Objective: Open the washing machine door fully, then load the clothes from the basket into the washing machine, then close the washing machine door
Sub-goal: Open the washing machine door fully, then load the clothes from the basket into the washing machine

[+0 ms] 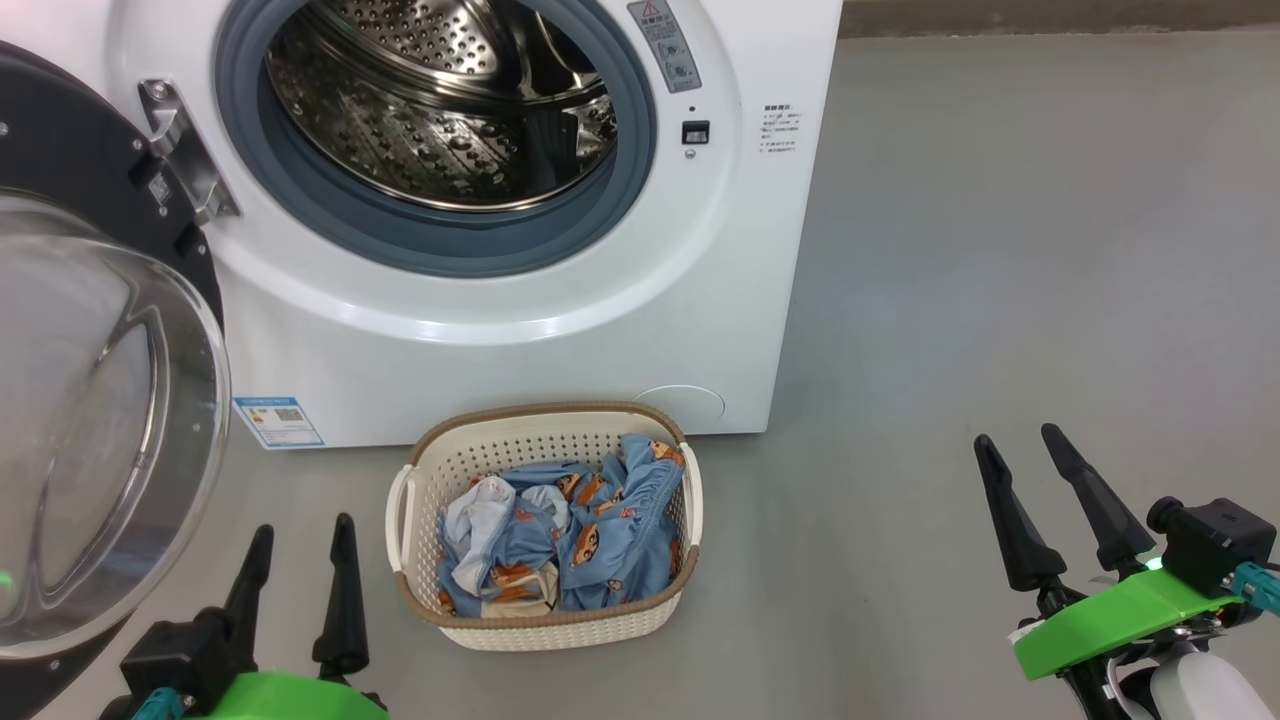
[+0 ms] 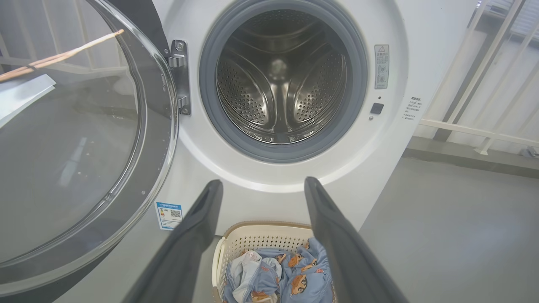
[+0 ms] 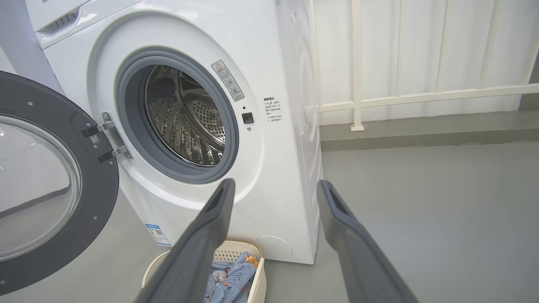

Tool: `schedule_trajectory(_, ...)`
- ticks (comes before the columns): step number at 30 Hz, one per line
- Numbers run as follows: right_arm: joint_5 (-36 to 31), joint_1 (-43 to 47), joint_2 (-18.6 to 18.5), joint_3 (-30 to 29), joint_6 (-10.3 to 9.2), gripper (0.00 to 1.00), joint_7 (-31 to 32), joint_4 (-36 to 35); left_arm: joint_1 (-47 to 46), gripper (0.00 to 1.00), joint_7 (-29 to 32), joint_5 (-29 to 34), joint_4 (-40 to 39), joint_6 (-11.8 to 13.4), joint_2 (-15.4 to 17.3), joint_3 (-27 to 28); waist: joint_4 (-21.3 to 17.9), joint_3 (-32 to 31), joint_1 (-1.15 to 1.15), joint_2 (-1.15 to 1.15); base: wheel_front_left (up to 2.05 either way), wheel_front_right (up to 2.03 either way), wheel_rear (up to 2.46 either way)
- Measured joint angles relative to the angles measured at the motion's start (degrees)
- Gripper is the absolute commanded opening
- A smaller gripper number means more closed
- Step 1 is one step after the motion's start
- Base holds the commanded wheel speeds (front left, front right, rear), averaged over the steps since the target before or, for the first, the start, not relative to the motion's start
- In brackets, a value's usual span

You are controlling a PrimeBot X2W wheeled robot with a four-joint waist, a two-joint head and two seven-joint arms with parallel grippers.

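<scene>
A: Can any writing be read on the washing machine (image 1: 520,360)?
B: Not word for word. A grey sticker (image 1: 665,45) just right of the drum (image 1: 440,100) shows 1 warning triangle with pictograms under it.
A: And the black print (image 1: 780,128) further right?
B: Several short lines, characters too small to read.
A: The lower corner?
B: A blue label (image 1: 278,422) with 1 QR code; its text is illegible. A tiny QR sticker (image 3: 95,139) sits on the door (image 3: 90,202), beside the hinge (image 3: 111,141).
</scene>
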Motion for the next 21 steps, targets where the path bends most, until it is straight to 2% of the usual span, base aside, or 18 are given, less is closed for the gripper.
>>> schedule_trajectory(21,0.0,0.1,0.1,0.2,0.0,1.0,0.0,0.2,0.0,1.0,0.0,0.8,1.0,-0.5,-0.2,0.3,0.3,-1.3,0.0,0.0,0.08,-0.08,0.0)
